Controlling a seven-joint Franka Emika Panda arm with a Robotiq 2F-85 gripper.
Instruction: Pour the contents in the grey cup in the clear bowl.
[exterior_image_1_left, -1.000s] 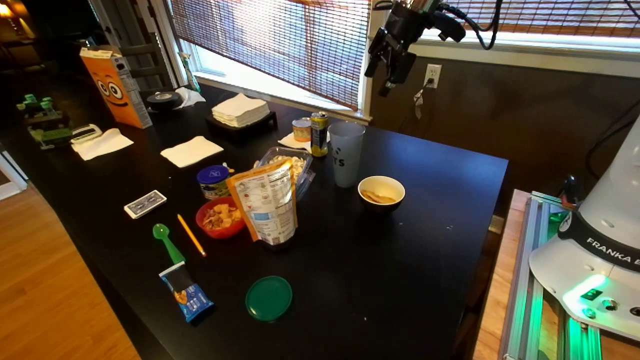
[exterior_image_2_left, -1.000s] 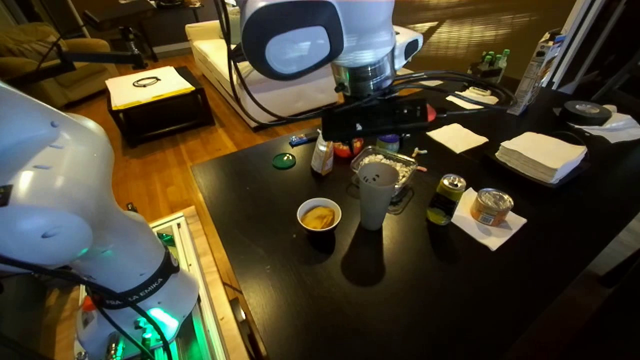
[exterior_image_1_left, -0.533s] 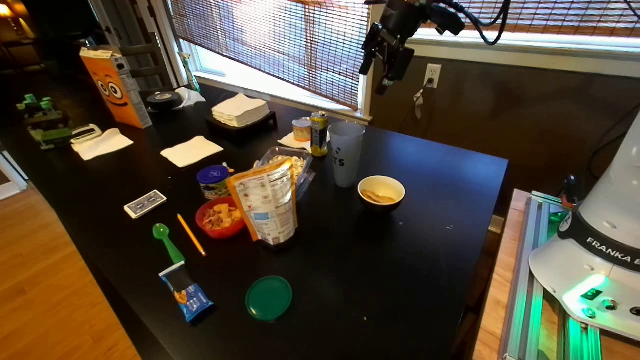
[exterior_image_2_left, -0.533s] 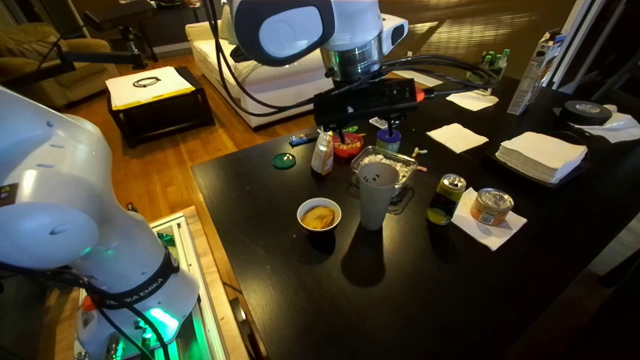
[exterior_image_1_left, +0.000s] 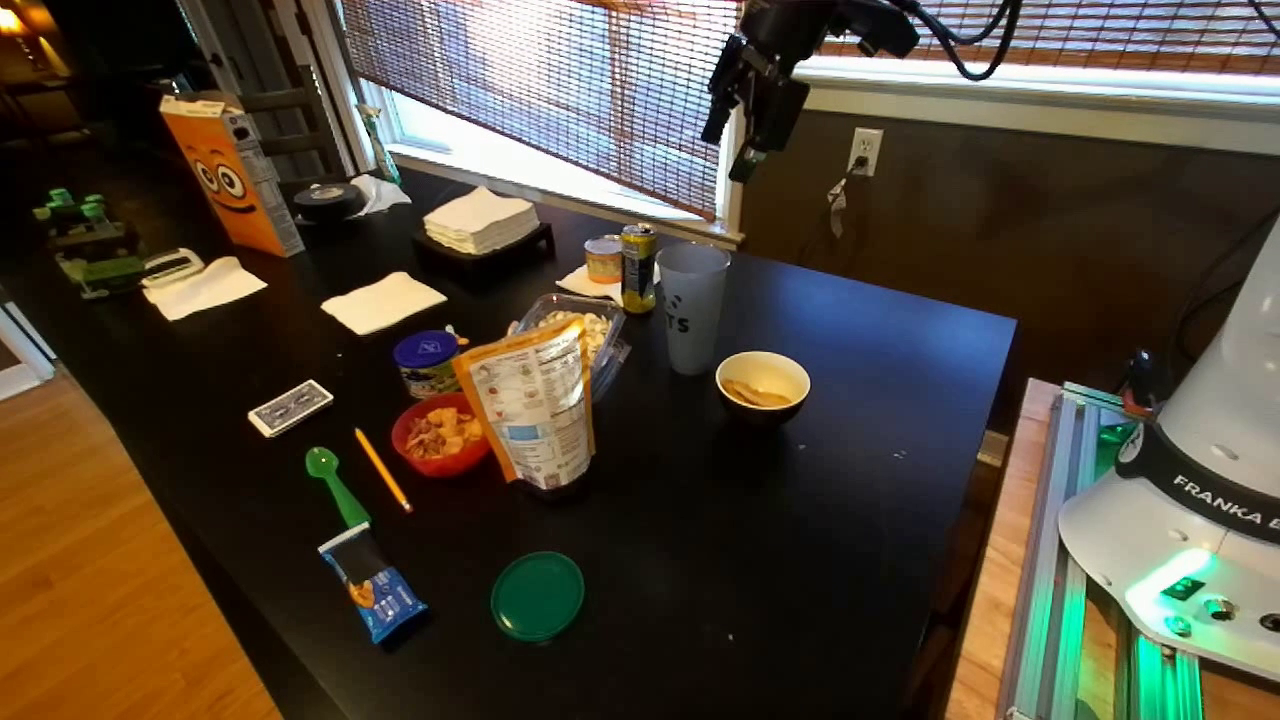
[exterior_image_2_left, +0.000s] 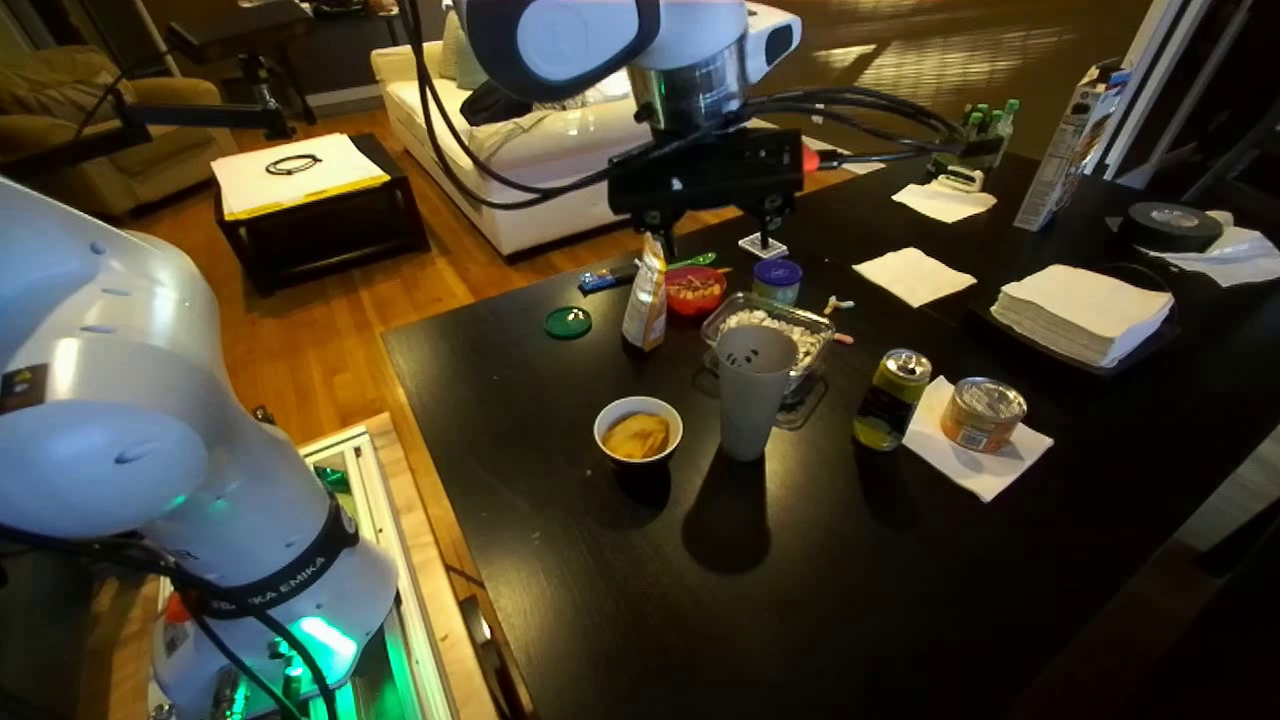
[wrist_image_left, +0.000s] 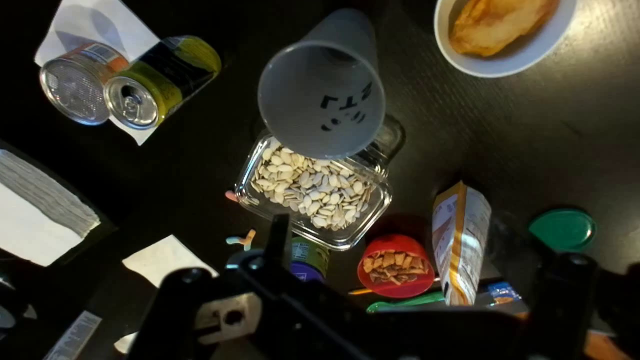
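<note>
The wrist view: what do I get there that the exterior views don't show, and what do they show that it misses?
Only the wrist view looks deep into the grey cup, its lettering upside down.
Only the exterior views show the robot's base; a pale sofa appears in an exterior view.
All share the open gripper, the grey cup, the clear bowl of seeds, the red bowl and the green lid.
</note>
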